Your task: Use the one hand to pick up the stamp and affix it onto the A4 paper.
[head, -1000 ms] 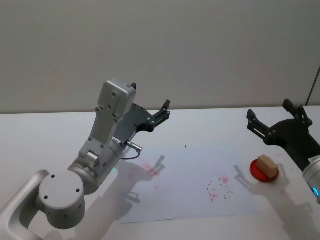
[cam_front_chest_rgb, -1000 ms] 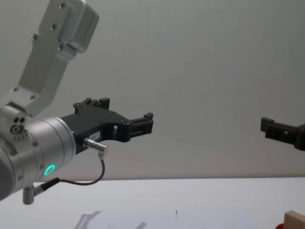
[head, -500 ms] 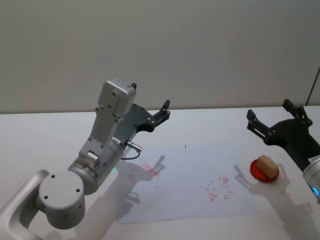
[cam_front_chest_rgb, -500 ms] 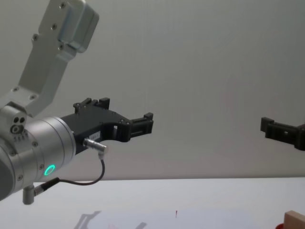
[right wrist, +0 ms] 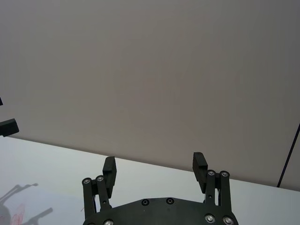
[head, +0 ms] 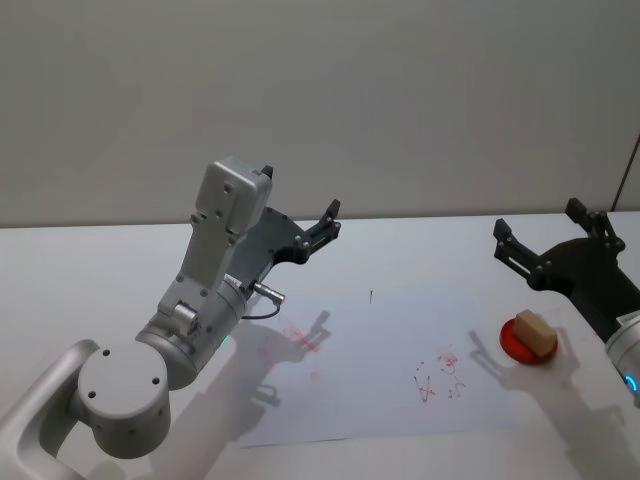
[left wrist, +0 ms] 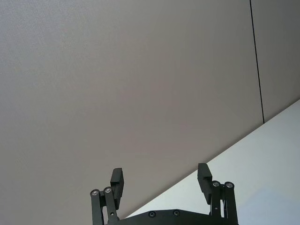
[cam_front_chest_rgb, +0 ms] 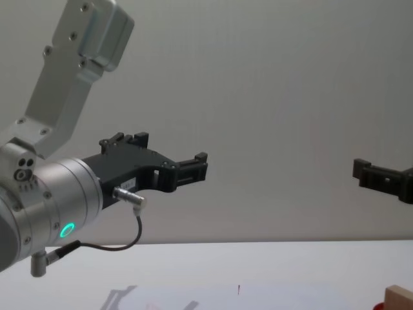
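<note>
The stamp point(head: 535, 330), a small tan wooden block, rests on a flat red round pad point(head: 523, 343) at the right of the table; its top corner also peeks into the chest view point(cam_front_chest_rgb: 400, 298). The A4 paper point(head: 380, 360) lies flat in the middle, bearing faint red marks and a small dark tick. My right gripper point(head: 545, 238) hovers open above and behind the stamp, clear of it, its fingers point(right wrist: 108, 169) spread wide. My left gripper point(head: 325, 224) is raised open over the paper's far left side, holding nothing point(left wrist: 160, 178).
The white tabletop point(head: 100, 280) stretches to a plain grey wall behind. My left arm's large grey body point(head: 190, 320) stands over the paper's left edge. A dark cable point(head: 632, 165) runs down the wall at the far right.
</note>
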Robot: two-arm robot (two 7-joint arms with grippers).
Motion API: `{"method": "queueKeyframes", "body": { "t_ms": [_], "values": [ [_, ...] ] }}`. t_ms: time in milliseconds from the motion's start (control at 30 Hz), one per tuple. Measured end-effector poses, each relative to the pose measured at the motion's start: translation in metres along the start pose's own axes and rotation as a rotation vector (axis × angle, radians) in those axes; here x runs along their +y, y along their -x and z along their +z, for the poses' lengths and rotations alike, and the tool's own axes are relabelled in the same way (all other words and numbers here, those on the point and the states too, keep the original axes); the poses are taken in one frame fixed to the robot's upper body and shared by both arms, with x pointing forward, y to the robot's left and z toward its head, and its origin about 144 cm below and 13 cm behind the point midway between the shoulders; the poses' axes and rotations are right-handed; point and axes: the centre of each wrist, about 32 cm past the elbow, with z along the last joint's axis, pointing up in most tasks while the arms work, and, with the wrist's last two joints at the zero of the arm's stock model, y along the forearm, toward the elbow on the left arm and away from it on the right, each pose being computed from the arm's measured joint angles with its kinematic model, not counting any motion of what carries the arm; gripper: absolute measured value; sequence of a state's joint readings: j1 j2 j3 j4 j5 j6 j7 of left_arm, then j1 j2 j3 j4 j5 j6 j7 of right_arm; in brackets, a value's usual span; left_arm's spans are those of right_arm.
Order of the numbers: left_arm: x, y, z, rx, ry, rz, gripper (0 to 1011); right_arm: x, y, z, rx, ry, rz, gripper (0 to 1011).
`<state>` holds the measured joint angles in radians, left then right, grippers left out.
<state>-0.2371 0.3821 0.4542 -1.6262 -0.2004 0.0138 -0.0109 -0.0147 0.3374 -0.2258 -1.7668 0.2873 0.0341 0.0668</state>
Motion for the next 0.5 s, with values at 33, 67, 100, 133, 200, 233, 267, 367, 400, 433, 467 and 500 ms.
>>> {"method": "queueKeyframes", "body": {
  "t_ms": [33, 67, 100, 133, 200, 233, 267, 367, 400, 433, 467, 500],
  "values": [
    [0.0, 0.0, 0.0, 0.0, 0.0, 0.0, 1001, 0.0, 0.0, 0.0, 0.0, 0.0, 0.0, 1001],
    [0.0, 0.0, 0.0, 0.0, 0.0, 0.0, 1001, 0.0, 0.0, 0.0, 0.0, 0.0, 0.0, 1001],
    [0.0, 0.0, 0.0, 0.0, 0.0, 0.0, 1001, 0.0, 0.0, 0.0, 0.0, 0.0, 0.0, 1001],
    [0.0, 0.0, 0.0, 0.0, 0.0, 0.0, 1001, 0.0, 0.0, 0.0, 0.0, 0.0, 0.0, 1001],
    [0.0, 0.0, 0.0, 0.0, 0.0, 0.0, 1001, 0.0, 0.0, 0.0, 0.0, 0.0, 0.0, 1001],
    [0.0, 0.0, 0.0, 0.0, 0.0, 0.0, 1001, 0.0, 0.0, 0.0, 0.0, 0.0, 0.0, 1001],
    [0.0, 0.0, 0.0, 0.0, 0.0, 0.0, 1001, 0.0, 0.0, 0.0, 0.0, 0.0, 0.0, 1001],
    [0.0, 0.0, 0.0, 0.0, 0.0, 0.0, 1001, 0.0, 0.0, 0.0, 0.0, 0.0, 0.0, 1001],
    [0.0, 0.0, 0.0, 0.0, 0.0, 0.0, 1001, 0.0, 0.0, 0.0, 0.0, 0.0, 0.0, 1001],
    [0.0, 0.0, 0.0, 0.0, 0.0, 0.0, 1001, 0.0, 0.0, 0.0, 0.0, 0.0, 0.0, 1001],
    [0.0, 0.0, 0.0, 0.0, 0.0, 0.0, 1001, 0.0, 0.0, 0.0, 0.0, 0.0, 0.0, 1001],
    [0.0, 0.0, 0.0, 0.0, 0.0, 0.0, 1001, 0.0, 0.0, 0.0, 0.0, 0.0, 0.0, 1001]
  ]
}}
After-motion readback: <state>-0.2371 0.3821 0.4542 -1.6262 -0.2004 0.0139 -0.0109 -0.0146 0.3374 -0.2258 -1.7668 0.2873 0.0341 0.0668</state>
